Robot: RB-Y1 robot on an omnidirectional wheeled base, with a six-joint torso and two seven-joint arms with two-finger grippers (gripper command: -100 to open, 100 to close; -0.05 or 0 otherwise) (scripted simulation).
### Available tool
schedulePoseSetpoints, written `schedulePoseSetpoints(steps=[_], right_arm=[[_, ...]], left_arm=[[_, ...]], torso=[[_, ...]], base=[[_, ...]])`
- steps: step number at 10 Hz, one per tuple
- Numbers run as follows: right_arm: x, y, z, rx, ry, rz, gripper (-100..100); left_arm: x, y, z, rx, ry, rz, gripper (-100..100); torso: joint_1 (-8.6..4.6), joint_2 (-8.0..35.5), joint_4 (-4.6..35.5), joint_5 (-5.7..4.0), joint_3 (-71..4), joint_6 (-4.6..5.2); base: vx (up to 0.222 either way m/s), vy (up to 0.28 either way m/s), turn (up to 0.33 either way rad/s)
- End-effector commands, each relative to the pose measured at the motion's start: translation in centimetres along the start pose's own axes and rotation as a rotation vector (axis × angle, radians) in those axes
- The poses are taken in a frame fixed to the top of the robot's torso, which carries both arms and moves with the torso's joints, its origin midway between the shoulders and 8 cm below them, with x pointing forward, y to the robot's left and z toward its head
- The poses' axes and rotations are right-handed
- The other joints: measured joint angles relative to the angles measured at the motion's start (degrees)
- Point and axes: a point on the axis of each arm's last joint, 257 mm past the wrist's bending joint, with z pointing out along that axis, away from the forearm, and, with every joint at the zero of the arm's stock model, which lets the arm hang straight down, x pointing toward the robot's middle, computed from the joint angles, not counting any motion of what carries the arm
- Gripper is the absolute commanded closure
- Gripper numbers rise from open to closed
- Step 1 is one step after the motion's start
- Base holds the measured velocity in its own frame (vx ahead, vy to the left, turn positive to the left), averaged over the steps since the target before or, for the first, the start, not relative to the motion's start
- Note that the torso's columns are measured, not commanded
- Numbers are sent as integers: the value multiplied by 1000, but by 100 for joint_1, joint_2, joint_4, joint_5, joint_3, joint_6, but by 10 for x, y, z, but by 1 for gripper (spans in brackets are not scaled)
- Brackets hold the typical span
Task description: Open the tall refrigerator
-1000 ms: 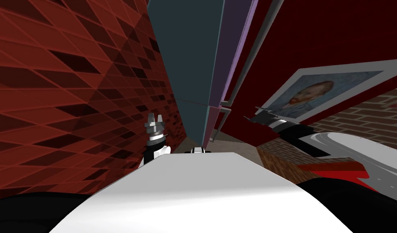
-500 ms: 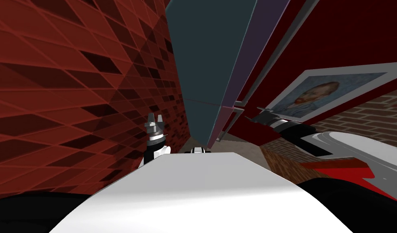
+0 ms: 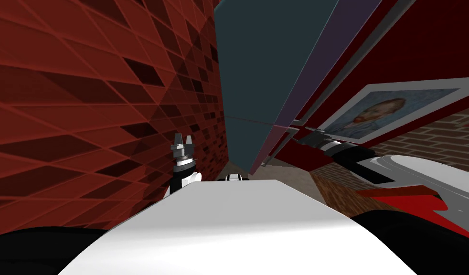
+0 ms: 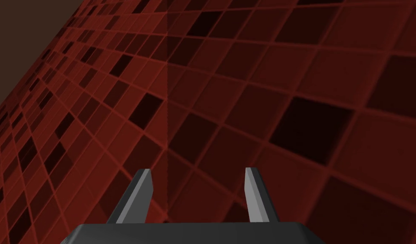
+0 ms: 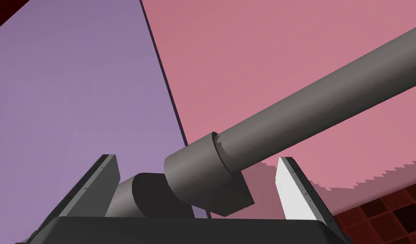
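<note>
Right wrist view shows my right gripper (image 5: 198, 188) spread wide and gripping nothing, straddling the near end of the grey cylindrical bar handle (image 5: 313, 106) on the tall teal-sided refrigerator (image 3: 271, 71), with that arm reaching forward to it, while my left gripper (image 4: 198, 195) points ahead, parted and empty.

I see a narrow strip of pale tan floor (image 3: 282, 171); the tall refrigerator (image 3: 264, 71) stands on it.

Left hand (image 4: 198, 170) and right hand (image 5: 196, 157) are dark boxes with grey blades (tapered).
</note>
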Motion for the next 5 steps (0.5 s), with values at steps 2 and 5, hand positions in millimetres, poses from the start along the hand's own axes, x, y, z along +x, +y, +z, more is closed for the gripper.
schedulePoseSetpoints(steps=[2,5], right_arm=[[-11,6,2,-17,-26,-2,100],[-22,11,3,-34,-52,-3,100]], left_arm=[[0,0,0,0,0,0,0],[0,0,0,0,0,1,0]], torso=[[1,-4,-1,-4,-3,1],[-3,-36,-2,13,-32,-24]], base=[[-7,-61,10],[-43,-217,40]])
